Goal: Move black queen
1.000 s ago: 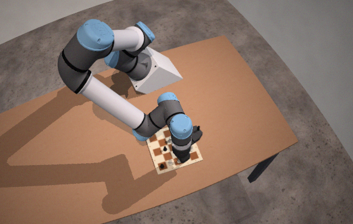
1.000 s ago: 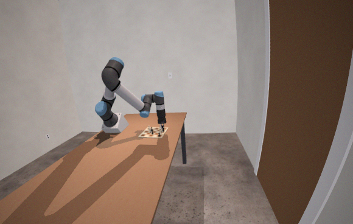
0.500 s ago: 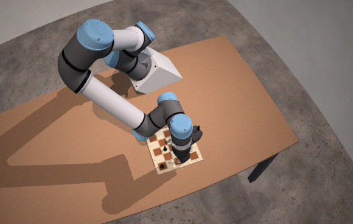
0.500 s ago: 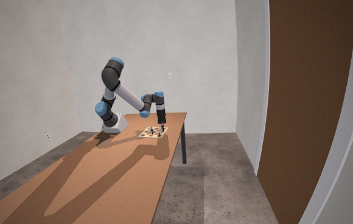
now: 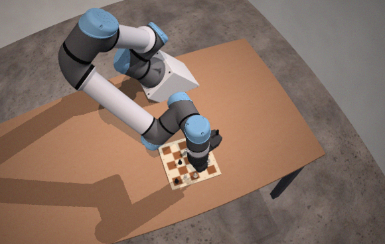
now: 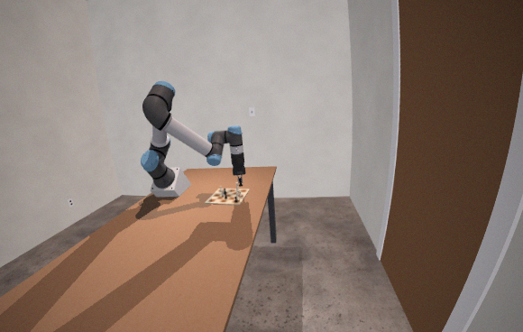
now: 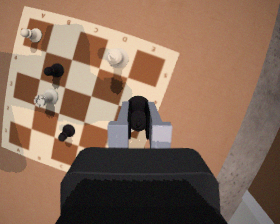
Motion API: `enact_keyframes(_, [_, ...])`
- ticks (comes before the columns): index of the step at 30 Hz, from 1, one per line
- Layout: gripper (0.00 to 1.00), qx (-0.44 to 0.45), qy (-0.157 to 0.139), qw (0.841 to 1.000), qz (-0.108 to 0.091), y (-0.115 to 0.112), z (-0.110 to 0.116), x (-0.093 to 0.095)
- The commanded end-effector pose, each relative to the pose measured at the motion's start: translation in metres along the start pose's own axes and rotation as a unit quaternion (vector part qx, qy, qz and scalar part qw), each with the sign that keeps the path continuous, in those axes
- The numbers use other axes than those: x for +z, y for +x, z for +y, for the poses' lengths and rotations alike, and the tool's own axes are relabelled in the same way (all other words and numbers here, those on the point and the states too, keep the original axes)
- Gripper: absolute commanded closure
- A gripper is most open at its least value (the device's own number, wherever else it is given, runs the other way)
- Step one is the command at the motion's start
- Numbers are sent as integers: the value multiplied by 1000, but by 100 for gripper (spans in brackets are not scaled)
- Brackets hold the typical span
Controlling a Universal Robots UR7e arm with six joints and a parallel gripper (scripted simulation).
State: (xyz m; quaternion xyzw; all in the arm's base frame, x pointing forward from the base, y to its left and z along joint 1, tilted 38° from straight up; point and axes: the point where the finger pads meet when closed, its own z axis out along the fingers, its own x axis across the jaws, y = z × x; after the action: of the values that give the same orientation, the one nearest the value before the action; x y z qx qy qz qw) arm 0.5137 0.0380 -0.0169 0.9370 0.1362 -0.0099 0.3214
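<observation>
Brown table (image 5: 257, 99), with small chessboard (image 5: 172, 182) and arm's grey base block (image 5: 178, 77) directly on it.

The top view looks steeply down on the chessboard (image 5: 172, 173) from high above; the exterior view faces it from far along the tabletop (image 6: 178, 253); the wrist view hangs close above it. All three share the chessboard.
</observation>
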Motion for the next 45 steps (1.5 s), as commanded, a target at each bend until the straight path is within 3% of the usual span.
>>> enact_keyframes(1, [100, 0, 0, 1000, 1, 0, 0, -34])
enact_keyframes(9, [100, 0, 0, 1000, 1, 0, 0, -47])
enact_keyframes(24, [100, 8, 0, 1000, 1, -7, 6, -48])
enact_keyframes(28, [100, 36, 1, 999, 1, -32, 23, -50])
enact_keyframes(36, [100, 120, 1, 993, 1, -111, 62, -50])
enact_keyframes(38, [100, 120, 1, 993, 1, -111, 62, -50])
enact_keyframes(41, [100, 142, 0, 990, 1, -132, 68, -49])
enact_keyframes(45, [100, 155, 0, 988, 1, -144, 71, -48])
